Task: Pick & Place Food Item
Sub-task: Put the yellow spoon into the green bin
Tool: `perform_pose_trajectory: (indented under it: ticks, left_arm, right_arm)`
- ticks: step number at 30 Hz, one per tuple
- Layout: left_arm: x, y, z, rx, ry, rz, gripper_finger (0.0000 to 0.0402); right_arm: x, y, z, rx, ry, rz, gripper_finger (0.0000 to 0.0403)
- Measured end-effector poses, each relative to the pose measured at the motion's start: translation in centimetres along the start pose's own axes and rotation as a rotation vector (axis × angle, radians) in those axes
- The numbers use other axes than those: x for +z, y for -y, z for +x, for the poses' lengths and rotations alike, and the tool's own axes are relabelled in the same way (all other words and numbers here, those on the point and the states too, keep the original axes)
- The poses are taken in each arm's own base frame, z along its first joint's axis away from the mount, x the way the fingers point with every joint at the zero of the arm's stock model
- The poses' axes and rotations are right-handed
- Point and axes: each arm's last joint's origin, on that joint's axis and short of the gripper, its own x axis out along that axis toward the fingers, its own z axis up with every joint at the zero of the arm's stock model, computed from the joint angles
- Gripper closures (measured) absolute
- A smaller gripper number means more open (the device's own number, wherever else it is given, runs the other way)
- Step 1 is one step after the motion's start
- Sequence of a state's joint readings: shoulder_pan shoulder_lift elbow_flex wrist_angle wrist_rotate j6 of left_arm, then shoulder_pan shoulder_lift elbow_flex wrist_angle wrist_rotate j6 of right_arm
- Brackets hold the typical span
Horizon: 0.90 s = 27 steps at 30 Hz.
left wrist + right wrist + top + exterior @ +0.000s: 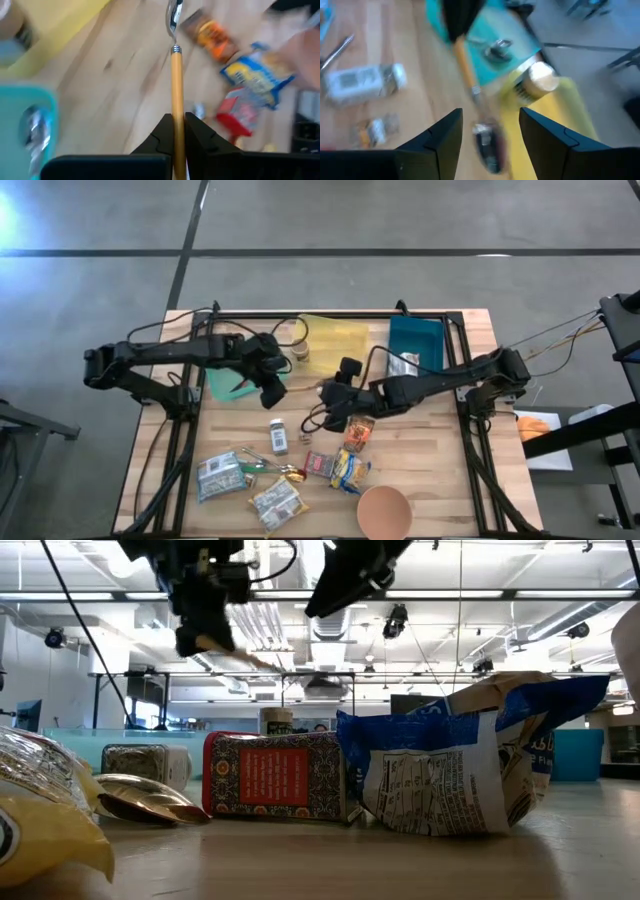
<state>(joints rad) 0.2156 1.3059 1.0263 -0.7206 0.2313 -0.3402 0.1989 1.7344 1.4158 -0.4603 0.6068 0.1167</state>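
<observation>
While both arms reach in over the wooden table [420, 450], the biggest things on it sit along the far edge: a yellow tray [335, 340] in the middle, a deep-teal bin [420, 338] to its right, and a lighter teal tray [222, 382] to its left, partly under the left arm. A small jar [299, 350] stands at the yellow tray's left edge.

Nearer the front lie a tan bowl [384, 512], two silvery packets [220, 475] at the left, a blue-and-yellow snack bag [350, 470], a red packet [320, 465], an orange packet [359, 432] and a small grey box [279, 437].

The left gripper [178, 131] hangs above the table between the teal tray and the yellow one, its jaws clamped tight on the yellow handle of a spoon [176, 75], whose metal bowl points out ahead of the fingers (towards the orange packet in the left wrist view). The right gripper [490, 137] hovers just beside it, over the table's middle, jaws parted and holding nothing; the spoon's bowl shows blurred between its fingers, and whether they touch it cannot be told.
</observation>
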Motion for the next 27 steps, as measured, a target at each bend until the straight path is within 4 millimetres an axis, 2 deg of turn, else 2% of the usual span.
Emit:
perform_pose_trajectory:
  ticks: [7, 13, 19, 22, 27]
  left_arm:
    - [-1.2, -1.0, -1.2, 0.234, -0.027, -0.020, 0.0386]
    - [-2.1, -1.4, -3.9, 0.300, 0.029, -0.031, 0.0386]
    - [-4.2, -1.6, -6.7, 0.350, 0.081, -0.073, 0.0387]
    - [-5.6, -2.1, -7.1, 0.398, 0.075, -0.136, 0.0387]
    - [-7.7, -3.2, -6.8, 0.447, 0.068, -0.231, 0.0387]
  right_arm:
    - [-0.6, 0.2, -0.2, -0.012, -0.048, 0.070, 0.0208]
    - [-2.6, -0.4, 0.3, -0.024, -0.115, 0.110, 0.0208]
    - [-4.6, -1.0, 0.7, -0.029, -0.161, 0.121, 0.0208]
    - [-5.2, -1.3, 0.7, -0.030, -0.172, 0.123, 0.0208]
    - [-5.8, -1.7, 0.6, -0.024, -0.180, 0.108, 0.0208]
